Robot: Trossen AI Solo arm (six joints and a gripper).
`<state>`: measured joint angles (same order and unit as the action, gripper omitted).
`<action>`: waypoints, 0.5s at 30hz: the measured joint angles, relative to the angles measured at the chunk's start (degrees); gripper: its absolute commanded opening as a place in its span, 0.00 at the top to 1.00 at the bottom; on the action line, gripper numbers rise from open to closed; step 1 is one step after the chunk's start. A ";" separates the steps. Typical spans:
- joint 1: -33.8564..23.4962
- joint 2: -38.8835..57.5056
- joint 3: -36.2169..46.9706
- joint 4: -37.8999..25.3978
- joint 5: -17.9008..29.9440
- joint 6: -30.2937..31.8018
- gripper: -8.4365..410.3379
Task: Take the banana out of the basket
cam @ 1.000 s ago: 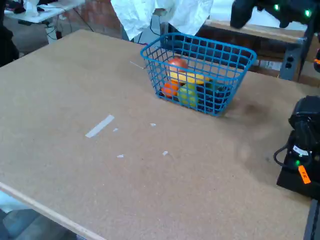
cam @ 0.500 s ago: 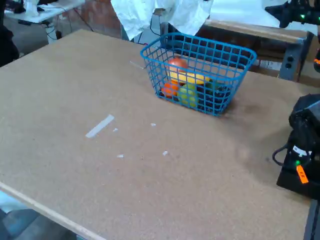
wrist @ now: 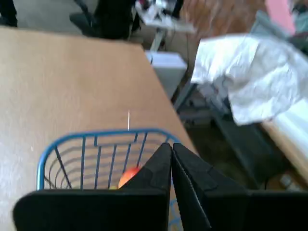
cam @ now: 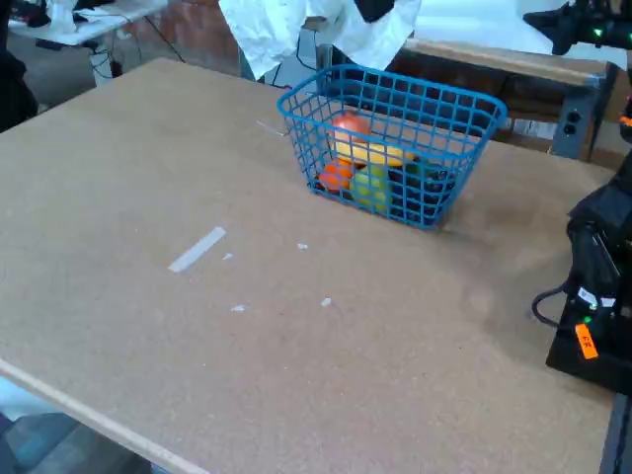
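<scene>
Pincer (wrist: 171,149): jaws pressed together to a thin seam in wrist view, nothing held. Only the tip visible in fixed view, at the top edge.

Basket (cam: 395,91): blue wire, upright on tabletop (cam: 197,326), far side near back edge. In wrist view the basket rim sits directly below and ahead of the pincer tips.

Banana (cam: 370,153): inside basket, lying on top of other fruit, approx. mid-basket. Long axis runs roughly along the basket's length, left-right in fixed view. Orange-red fruit (cam: 348,125) touches it at the left end; green fruit (cam: 372,188) lies below, toward the front wall.

Key relation: banana lies below the pincer and slightly back toward the arm; in wrist view only a yellow sliver shows beside the orange-red fruit, rest hidden behind the black fingers.

Judgement: approach phase, grasp not yet begun. Next move likely needs jaws opened, then descent w/ jaws across the banana's short axis
</scene>
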<state>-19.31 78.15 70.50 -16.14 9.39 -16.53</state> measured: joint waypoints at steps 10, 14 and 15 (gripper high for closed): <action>-2.19 3.76 0.00 -4.31 -1.25 10.80 0.51; -2.14 3.72 0.00 -5.14 -1.18 12.63 0.47; -2.14 3.69 0.00 -6.03 -1.16 12.92 0.46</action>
<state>-21.45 81.84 70.50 -22.17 8.23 -3.62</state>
